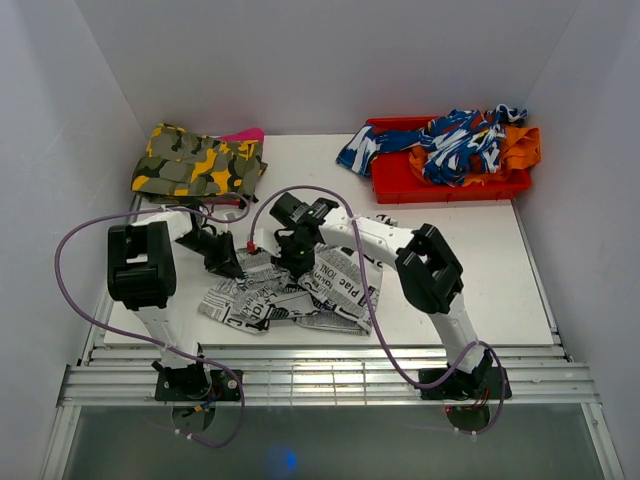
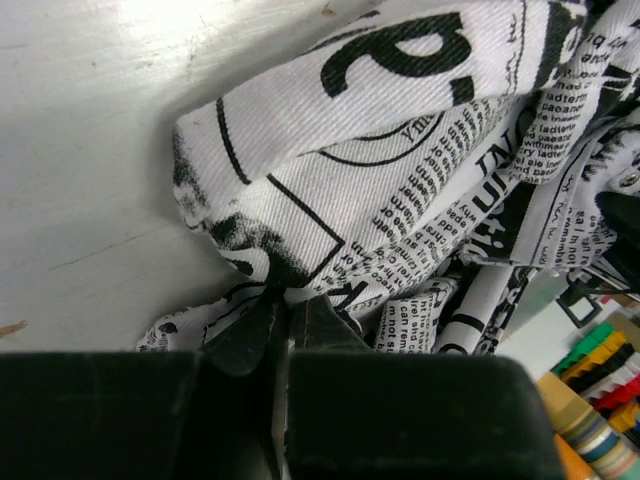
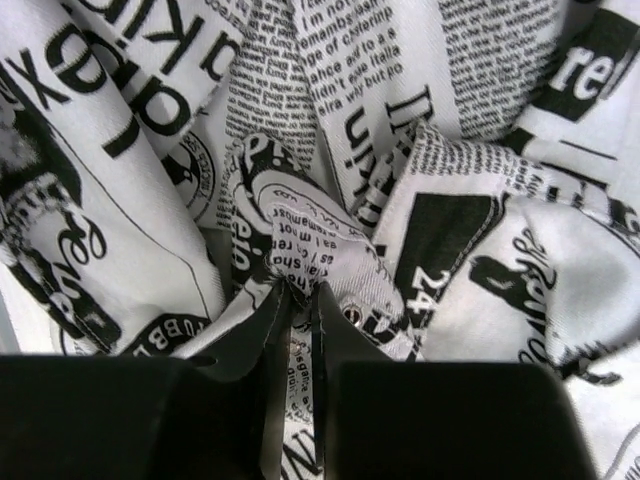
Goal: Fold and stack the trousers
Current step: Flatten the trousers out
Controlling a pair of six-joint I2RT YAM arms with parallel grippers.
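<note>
Top view first: the trousers [image 1: 290, 295] lie crumpled on the tabletop [image 1: 480, 270], close to its near edge and left of centre. The heap is longer left to right, roughly along that edge; which end is the waist I cannot tell. The left gripper [image 1: 228, 266] is down on the heap's far-left corner, and the right gripper [image 1: 297, 264] is down on its far side near the middle. A camo garment [image 1: 195, 162] sits at the far-left corner, and a red bin [image 1: 450, 185] at the far-right corner holds a blue-and-white garment [image 1: 460, 140].

Left wrist now: the left gripper [image 2: 285, 305] has its jaws drawn almost together, nipping a fold of the trousers [image 2: 380, 150] at the very tips, with bare tabletop [image 2: 90, 150] off to the left.

Right wrist: newsprint fills the view. The right gripper [image 3: 300, 295] is pinched tight, with a ridge of the trousers [image 3: 450, 250] caught between its tips.
</note>
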